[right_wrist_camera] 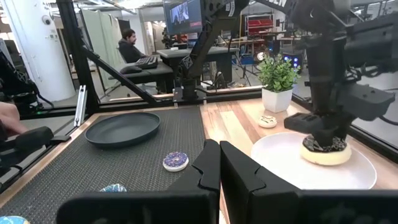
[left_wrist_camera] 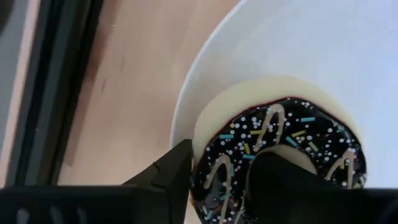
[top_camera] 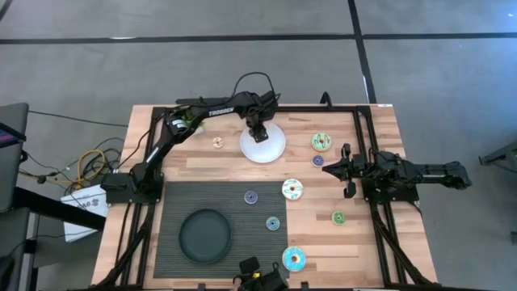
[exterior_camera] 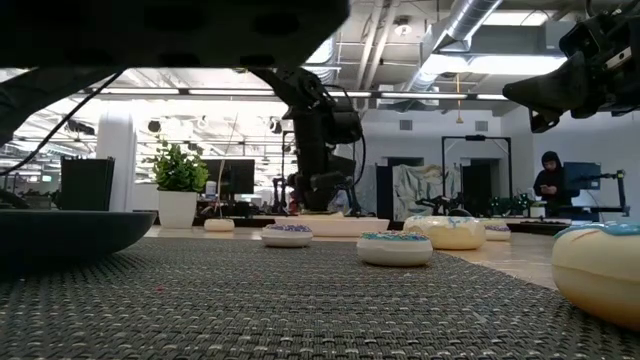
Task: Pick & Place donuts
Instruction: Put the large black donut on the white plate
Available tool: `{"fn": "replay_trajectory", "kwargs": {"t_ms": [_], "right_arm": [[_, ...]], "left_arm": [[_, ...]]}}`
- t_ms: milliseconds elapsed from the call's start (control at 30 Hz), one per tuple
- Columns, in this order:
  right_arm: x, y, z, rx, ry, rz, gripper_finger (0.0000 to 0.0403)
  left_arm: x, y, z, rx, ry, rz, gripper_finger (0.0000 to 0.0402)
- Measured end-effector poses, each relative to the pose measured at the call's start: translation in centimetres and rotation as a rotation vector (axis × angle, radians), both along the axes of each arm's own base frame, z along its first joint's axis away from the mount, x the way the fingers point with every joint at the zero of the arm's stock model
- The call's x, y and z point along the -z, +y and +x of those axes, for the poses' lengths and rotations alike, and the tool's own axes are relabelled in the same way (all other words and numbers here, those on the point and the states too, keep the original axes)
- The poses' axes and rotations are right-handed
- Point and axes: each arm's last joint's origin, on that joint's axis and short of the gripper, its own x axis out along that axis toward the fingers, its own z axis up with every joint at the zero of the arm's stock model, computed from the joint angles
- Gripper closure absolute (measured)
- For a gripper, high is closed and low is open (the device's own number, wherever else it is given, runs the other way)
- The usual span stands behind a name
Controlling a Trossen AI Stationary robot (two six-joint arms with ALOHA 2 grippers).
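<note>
The chocolate-brown donut [left_wrist_camera: 273, 134], with sprinkles and a cream underside, sits on the white plate [top_camera: 273, 147] near the table's far edge. My left gripper [top_camera: 257, 131] stands over it, shut on its ring; the right wrist view shows the donut [right_wrist_camera: 324, 151] flat on the plate under that gripper. My right gripper [top_camera: 347, 170] is shut and empty, hovering at the table's right side. Lying loose on the table are the green donut [top_camera: 322, 142], white donut [top_camera: 292, 189], blue donut [top_camera: 293, 259] and several coin-sized ones. My left gripper has the chocolate donut by one side of its ring [left_wrist_camera: 211, 168]. One finger [left_wrist_camera: 283, 177] is in the hole and the other finger [left_wrist_camera: 174, 174] is outside the rim. It comes from above, pointing down. The donut rests flat on the white plate.
A black round dish [top_camera: 204, 234] lies on the dark woven mat [top_camera: 174, 202] at the near left. Small donuts lie at tan [top_camera: 217, 143], purple [top_camera: 250, 196], teal [top_camera: 272, 223] and green [top_camera: 338, 217]. A black frame rail [top_camera: 359, 145] runs along the table's right side.
</note>
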Motion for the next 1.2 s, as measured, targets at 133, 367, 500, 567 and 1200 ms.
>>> {"fn": "replay_trajectory", "kwargs": {"t_ms": [133,367,500,567,1200], "right_arm": [[0.0,0.0,0.0,0.000,0.000,0.000,0.0403],[0.0,0.0,0.0,0.000,0.000,0.000,0.0403],[0.0,0.0,0.0,0.000,0.000,0.000,0.0403],[0.0,0.0,0.0,0.000,0.000,0.000,0.0403],[0.0,0.0,0.0,0.000,0.000,0.000,0.0403]], "left_arm": [[0.0,0.0,0.0,-0.007,0.003,0.008,0.0248],[0.0,0.0,0.0,-0.010,0.013,0.016,0.0215],[0.0,0.0,0.0,-0.011,0.014,0.017,0.0202],[-0.1,0.0,0.0,-0.012,0.015,0.017,0.0196],[-1.8,-0.1,-0.1,-0.019,0.050,0.027,0.0191]]}}
